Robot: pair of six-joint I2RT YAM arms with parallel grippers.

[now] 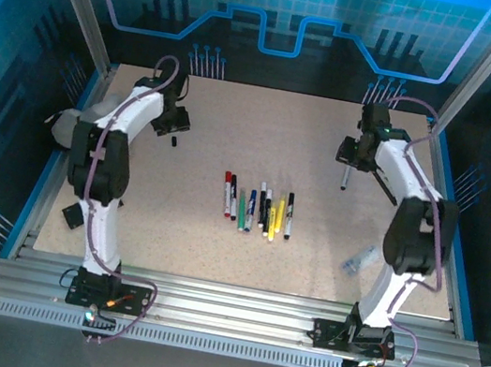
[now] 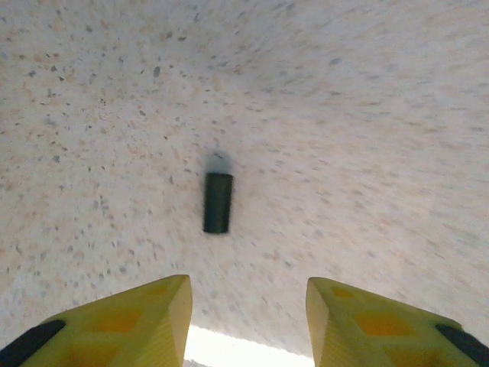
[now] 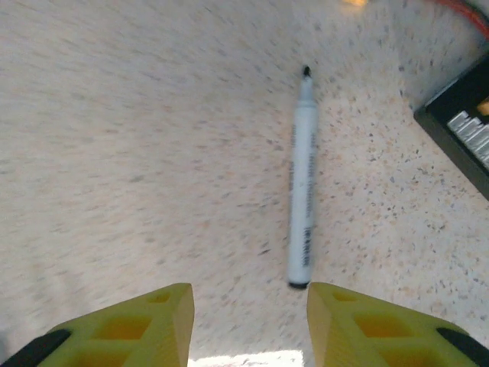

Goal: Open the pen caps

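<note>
A loose black pen cap (image 2: 218, 202) lies on the speckled table just ahead of my left gripper (image 2: 248, 306), which is open with nothing between its yellow fingers. From above, that cap (image 1: 175, 142) sits at the back left beside the left gripper (image 1: 175, 124). A white pen body (image 3: 302, 176) with a bare black tip lies uncapped on the table ahead of my right gripper (image 3: 250, 313), its butt end near the right finger. The right gripper (image 1: 350, 156) is open and holds nothing. Several capped pens (image 1: 255, 209) lie in a row at mid-table.
A flat black device (image 3: 462, 130) lies right of the white pen. A small clear object (image 1: 361, 258) rests near the right arm's base side. A black block (image 1: 73, 215) sits at the table's left edge.
</note>
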